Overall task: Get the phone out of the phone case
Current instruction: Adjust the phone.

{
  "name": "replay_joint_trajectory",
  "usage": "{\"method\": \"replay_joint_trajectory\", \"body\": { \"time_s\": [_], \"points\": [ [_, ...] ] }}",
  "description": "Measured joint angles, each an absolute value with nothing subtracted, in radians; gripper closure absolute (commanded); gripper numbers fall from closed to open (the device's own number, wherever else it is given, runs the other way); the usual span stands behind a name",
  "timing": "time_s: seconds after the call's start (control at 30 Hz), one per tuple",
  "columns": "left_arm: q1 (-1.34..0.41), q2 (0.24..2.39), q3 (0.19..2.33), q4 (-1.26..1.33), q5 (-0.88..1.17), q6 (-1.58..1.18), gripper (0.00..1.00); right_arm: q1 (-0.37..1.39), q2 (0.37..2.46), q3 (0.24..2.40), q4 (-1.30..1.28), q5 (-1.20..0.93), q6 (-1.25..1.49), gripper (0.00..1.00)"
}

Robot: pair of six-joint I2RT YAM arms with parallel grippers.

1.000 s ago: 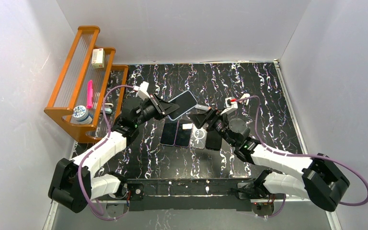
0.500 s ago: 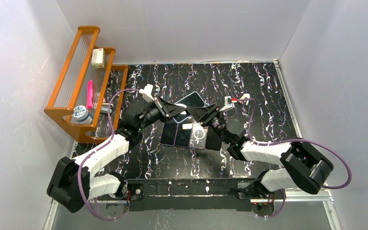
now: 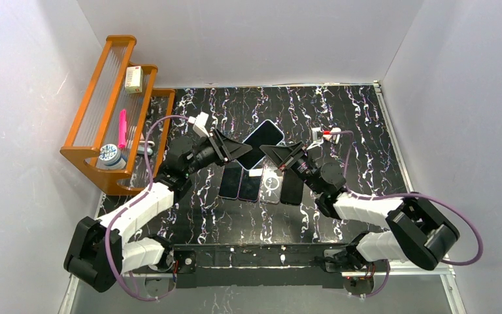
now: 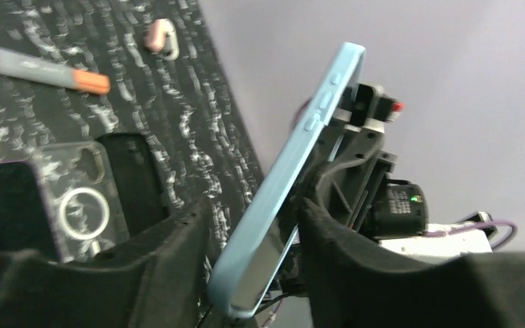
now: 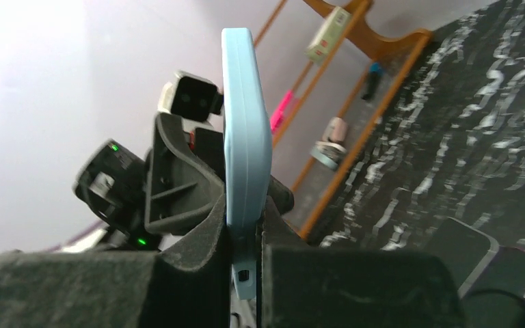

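At the near edge of the table [image 3: 340, 111] the two arms rise from a black mounting bar [image 3: 261, 255]. The left arm [image 3: 140, 206] and the right arm [image 3: 366, 209] both reach forward and inward, forearms angled towards each other, so the wrists meet over the middle of the table.

Just past the bases a band of bare marbled surface lies open. Beyond it, side by side, are two dark handsets [image 3: 232, 181], a clear case [image 3: 272, 186] with a ring on its back, and a black case [image 3: 292, 188]. Above the far end of this row the phone [image 3: 263, 137], seated in its light blue phone case [image 5: 246, 137], is held off the table, tilted, between the two wrists.

The right end effector [image 5: 246, 263] is clamped narrowly on the lower edge of the phone case, fingers pressed against both faces. The left end effector [image 4: 253, 273] has a finger on either side of the opposite end. A dark sliver shows beside one finger, so it is not gripping.

To the left a wooden rack [image 3: 114, 111] stands along the table's edge, close to the left arm's elbow, holding a pink pen [image 3: 122, 127], a small box [image 3: 133, 78] and a tape roll [image 3: 110, 156]. A grey marker [image 4: 48, 70] with an orange cap lies beyond the cases. The far half and right side of the table are open up to the pale walls [image 3: 235, 39].
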State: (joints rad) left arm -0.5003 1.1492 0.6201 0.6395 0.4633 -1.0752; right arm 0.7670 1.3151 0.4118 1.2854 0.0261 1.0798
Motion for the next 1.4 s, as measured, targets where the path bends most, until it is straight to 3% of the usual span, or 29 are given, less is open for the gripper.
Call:
{"method": "replay_joint_trajectory", "body": {
  "time_s": [0.1,0.23,0.43,0.7,0.9,1.1,1.4],
  "points": [
    [-0.471,1.15,0.656,0.508,0.467,-0.976,0.34,0.735,1.256,0.408,1.171,-0.023,0.983,0.99],
    [-0.457,1.15,0.742,0.369,0.472,-0.843,0.31,0.701,1.153,0.403,1.044,-0.068,0.883,0.99],
    [-0.457,1.197,0.854,0.28,0.557,-0.697,0.33,0.635,1.097,0.416,0.926,-0.221,0.797,0.99],
    [-0.457,1.266,0.867,0.284,0.735,-0.659,0.43,0.622,1.187,0.527,0.861,-0.467,0.765,0.99],
    [-0.456,1.268,0.873,0.297,0.814,-0.657,0.61,0.622,1.267,0.62,0.822,-0.608,0.747,0.99],
    [-0.453,1.268,0.876,0.324,0.889,-0.662,0.98,0.615,1.3,0.653,0.808,-0.695,0.732,0.98],
    [-0.455,1.247,0.875,0.355,0.89,-0.653,1.0,0.607,1.291,0.667,0.795,-0.718,0.693,0.44]
  ]
}}
